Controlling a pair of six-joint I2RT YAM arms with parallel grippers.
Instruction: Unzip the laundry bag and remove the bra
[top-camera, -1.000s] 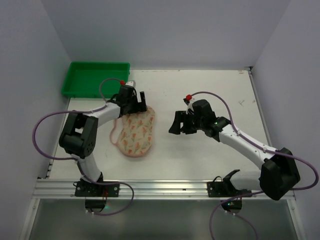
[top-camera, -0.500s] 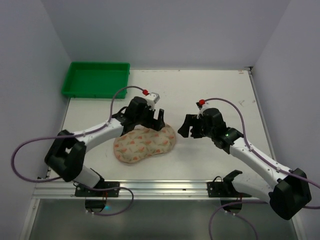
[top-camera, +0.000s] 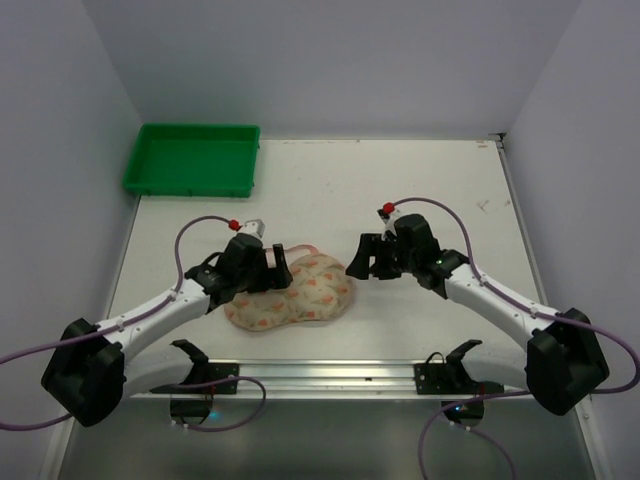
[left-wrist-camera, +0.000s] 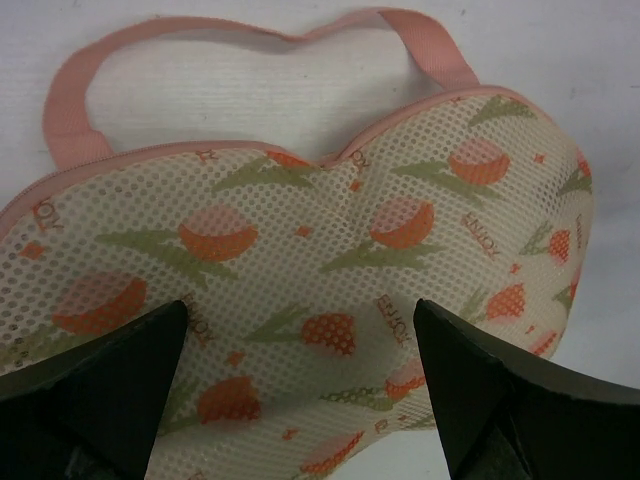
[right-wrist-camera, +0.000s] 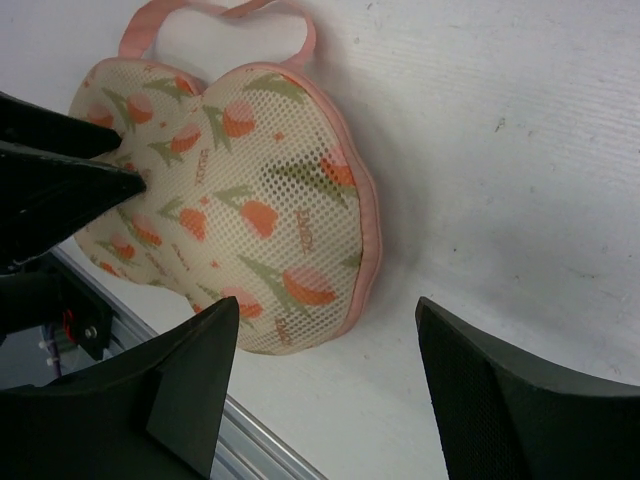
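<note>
Overhead and close wrists apparently share laundry bag (top-camera: 310, 295)

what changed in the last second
The laundry bag turned from lengthwise to crosswise and slid nearer and rightward. The left gripper drew back from the bag's far end to its left half. The right gripper shifted little and is now close by its right end. Both stayed open, gripping nothing. The bag looks zipped, and the green tray did not move.
</note>
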